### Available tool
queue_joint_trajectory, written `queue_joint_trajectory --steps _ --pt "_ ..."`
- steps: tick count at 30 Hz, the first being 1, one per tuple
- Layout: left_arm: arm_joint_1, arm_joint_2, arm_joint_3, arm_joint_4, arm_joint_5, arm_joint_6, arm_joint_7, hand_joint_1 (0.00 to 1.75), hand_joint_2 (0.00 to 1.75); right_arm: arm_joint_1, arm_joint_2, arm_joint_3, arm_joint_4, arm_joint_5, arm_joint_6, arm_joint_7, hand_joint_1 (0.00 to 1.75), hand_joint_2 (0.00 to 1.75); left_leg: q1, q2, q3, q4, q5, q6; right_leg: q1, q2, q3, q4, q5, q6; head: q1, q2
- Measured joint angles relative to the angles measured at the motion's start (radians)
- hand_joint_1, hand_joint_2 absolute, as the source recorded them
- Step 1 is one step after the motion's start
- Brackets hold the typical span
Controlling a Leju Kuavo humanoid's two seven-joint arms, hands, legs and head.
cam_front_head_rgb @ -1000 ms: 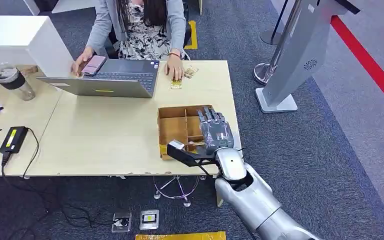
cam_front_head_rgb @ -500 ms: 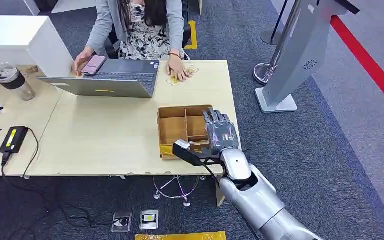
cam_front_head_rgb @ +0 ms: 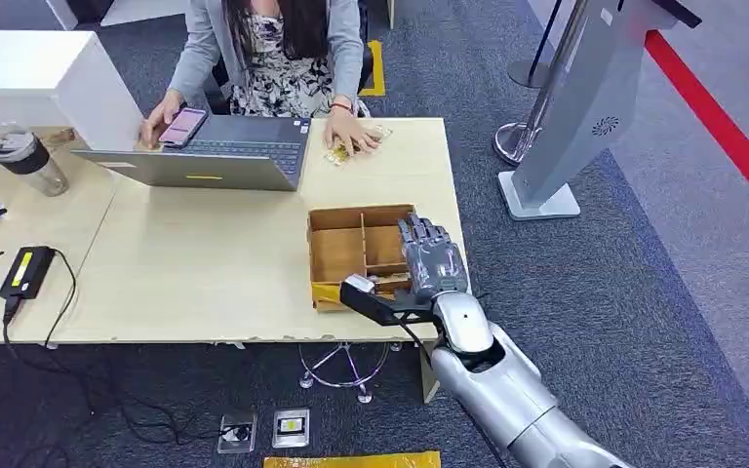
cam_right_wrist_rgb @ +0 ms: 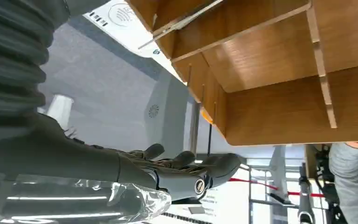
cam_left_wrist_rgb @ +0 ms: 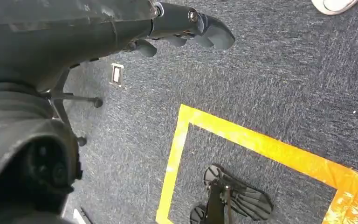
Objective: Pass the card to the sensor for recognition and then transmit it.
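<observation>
Step in hand: pick-up, not yet made. The right hand (cam_front_head_rgb: 430,261) hovers flat over the near right part of the wooden divided box (cam_front_head_rgb: 336,244), fingers extended and slightly apart, nothing held. The right wrist view agrees: the fingers (cam_right_wrist_rgb: 193,168) lie straight with no card between them. The left hand (cam_left_wrist_rgb: 186,30) hangs toward the floor, fingers loosely curled, holding nothing as far as the picture shows.

The sensor: a white card reader with printed marks (cam_right_wrist_rgb: 121,18) lies at the box's edge in the right wrist view. In the head view the yellowish patch at the box's near left corner (cam_front_head_rgb: 327,292) may be a card; the view is too coarse to be sure.

Next move, as judged: lower the hand into the box, pinch a card by its edge, lift it clear of the dividers, then carry it to the white sensor right beside the box.

Surroundings: the box sits at the right end of a light wooden table (cam_front_head_rgb: 205,263). Beyond the box, a person (cam_front_head_rgb: 273,49) sits at a laptop (cam_front_head_rgb: 215,156), one hand resting on small packets (cam_front_head_rgb: 351,146). Far to the box's left stand a bottle (cam_front_head_rgb: 24,156) and a black power adapter (cam_front_head_rgb: 27,271). The floor is blue-grey carpet with a red line (cam_front_head_rgb: 722,127) past the kiosk.
</observation>
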Motion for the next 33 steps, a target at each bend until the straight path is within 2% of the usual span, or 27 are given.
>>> queue_joint_trajectory --steps 12,13,14,15,18,19,20,21,22,33 --pt "0.0 0.0 0.0 0.0 -0.002 -0.007 0.0 0.0 0.0 0.012 0.008 0.001 0.036 -0.022 -0.006 -0.016 0.0 1.75 0.0 0.0 0.0 0.0 0.0 0.0 0.0 0.0 0.0 0.0 0.0 0.0 0.0 0.0" --pt "0.0 0.0 0.0 0.0 -0.002 -0.007 0.0 0.0 0.0 0.012 0.008 0.001 0.039 -0.022 -0.006 -0.016 0.35 1.75 0.0 0.0 0.0 0.0 0.0 0.0 0.0 0.0 0.0 0.0 0.0 0.0 0.0 0.0" --pt "0.0 0.0 0.0 0.0 -0.003 -0.007 0.0 0.0 0.0 0.012 0.008 0.001 0.042 -0.022 -0.006 -0.015 1.55 1.75 0.0 0.0 0.0 0.0 0.0 0.0 0.0 0.0 0.0 0.0 0.0 0.0 0.0 0.0" --pt "0.0 0.0 0.0 0.0 -0.004 -0.007 0.0 0.0 0.0 0.012 0.009 0.001 0.045 -0.022 -0.007 -0.013 1.75 1.75 0.0 0.0 0.0 0.0 0.0 0.0 0.0 0.0 0.0 0.0 0.0 0.0 0.0 0.0" --pt "0.0 0.0 0.0 0.0 -0.004 -0.01 -0.003 0.0 0.0 0.012 0.011 0.001 0.053 -0.022 -0.012 -0.005 1.75 1.75 0.0 0.0 0.0 0.0 0.0 0.0 0.0 0.0 0.0 0.0 0.0 0.0 0.0 0.0" --pt "0.0 0.0 0.0 0.0 -0.004 -0.01 -0.004 0.0 0.0 0.012 0.011 0.001 0.055 -0.021 -0.014 -0.004 1.68 1.75 0.0 0.0 0.0 0.0 0.0 0.0 0.0 0.0 0.0 0.0 0.0 0.0 0.0 0.0" --pt "0.0 0.0 0.0 0.0 -0.004 -0.01 -0.006 0.0 0.0 0.012 0.011 0.001 0.058 -0.02 -0.016 -0.003 0.44 1.75 0.0 0.0 0.0 0.0 0.0 0.0 0.0 0.0 0.0 0.0 0.0 0.0 0.0 0.0" --pt "0.0 0.0 -0.001 0.0 -0.005 -0.01 -0.006 0.0 0.0 0.012 0.011 0.001 0.06 -0.019 -0.017 -0.003 0.44 1.75 0.0 0.0 0.0 0.0 0.0 0.0 0.0 0.0 0.0 0.0 0.0 0.0 0.0 0.0" --pt "0.0 0.0 -0.001 0.0 -0.005 -0.01 -0.006 0.0 0.0 0.012 0.011 0.001 0.061 -0.019 -0.02 -0.003 0.0 1.75 0.0 0.0 0.0 0.0 0.0 0.0 0.0 0.0 0.0 0.0 0.0 0.0 0.0 0.0" --pt "0.0 0.0 -0.017 0.0 -0.003 -0.014 -0.006 0.0 0.0 0.009 0.019 0.001 0.074 -0.017 -0.037 -0.016 0.0 1.75 0.0 0.0 0.0 0.0 0.0 0.0 0.0 0.0 0.0 0.0 0.0 0.0 0.0 0.0"
